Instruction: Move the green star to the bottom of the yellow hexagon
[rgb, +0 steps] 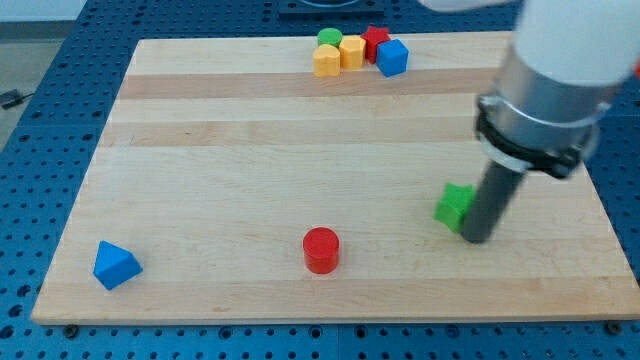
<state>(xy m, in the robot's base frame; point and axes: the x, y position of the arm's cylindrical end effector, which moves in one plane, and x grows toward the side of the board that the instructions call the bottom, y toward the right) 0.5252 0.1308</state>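
Blocks number eight on the wooden surface (250, 180), as far as I can count. Five sit clustered at the view's top: one green block (329, 37), shape unclear, two yellow ones — a yellow hexagon (351, 51) and a second yellow block (326, 61) just to its left, touching it — one red block (375, 40) behind, and one blue cube (393, 57) at the cluster's right end. Three lie apart toward the view's bottom: one blue triangular block (116, 264) near the left corner, one red cylinder (321, 249) about the middle, and one green star (455, 205) to the right of that, well away from the yellow hexagon.

No pincer exists on this arm; it ends in a dark rod, holding nothing. My tip (476, 238) rests on the surface just beside the green star, at its right and slightly lower in the view, the rod seeming to touch the star's right edge.
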